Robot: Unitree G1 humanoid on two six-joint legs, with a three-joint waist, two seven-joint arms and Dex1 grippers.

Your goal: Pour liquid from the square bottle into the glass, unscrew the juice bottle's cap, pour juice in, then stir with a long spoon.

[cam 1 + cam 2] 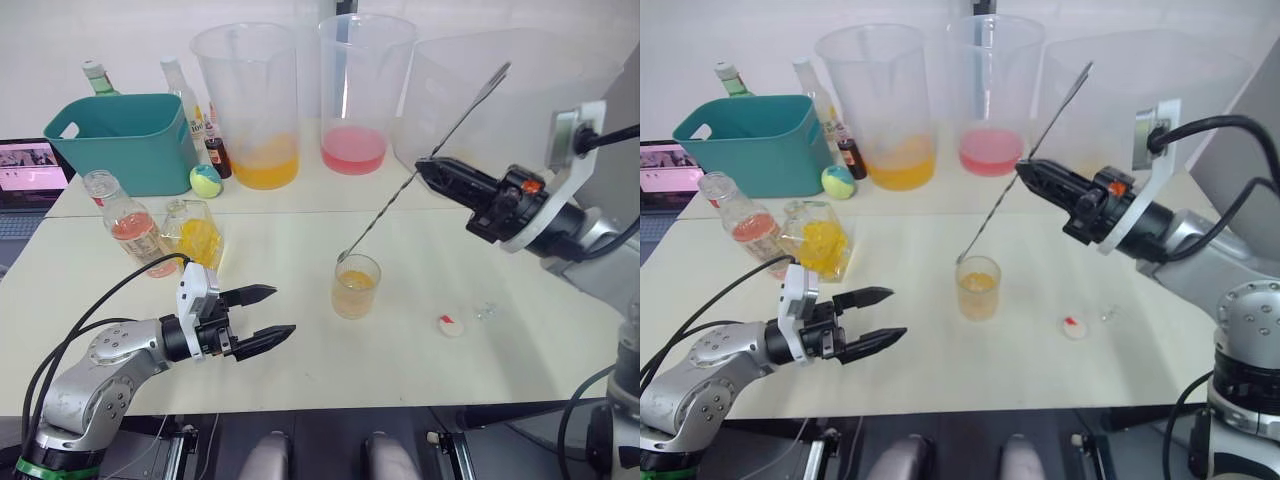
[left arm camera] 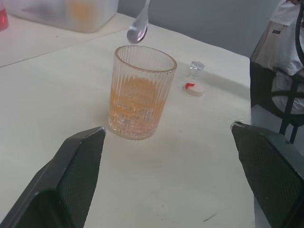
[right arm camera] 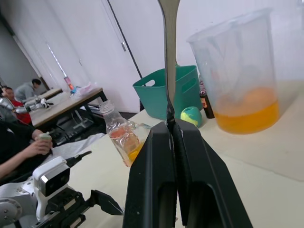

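Observation:
The glass (image 1: 356,286), ribbed and about half full of orange liquid, stands mid-table. My right gripper (image 1: 425,168) is shut on the long spoon (image 1: 400,190) near mid-stem. The spoon slants down, and its bowl (image 2: 137,31) hovers just above the glass's rim. My left gripper (image 1: 268,313) is open and empty, low over the table to the left of the glass (image 2: 140,95). The juice bottle (image 1: 130,222), uncapped, and the square bottle (image 1: 196,236) stand at the left. The white cap (image 1: 451,324) lies right of the glass, beside a clear stopper (image 1: 486,311).
A teal basket (image 1: 125,140), a green ball (image 1: 205,180) and some bottles sit at the back left. Two tall pitchers (image 1: 247,105) (image 1: 360,95) and a big clear tub (image 1: 500,100) line the back. A laptop (image 1: 30,170) is far left. People sit in the background (image 3: 19,137).

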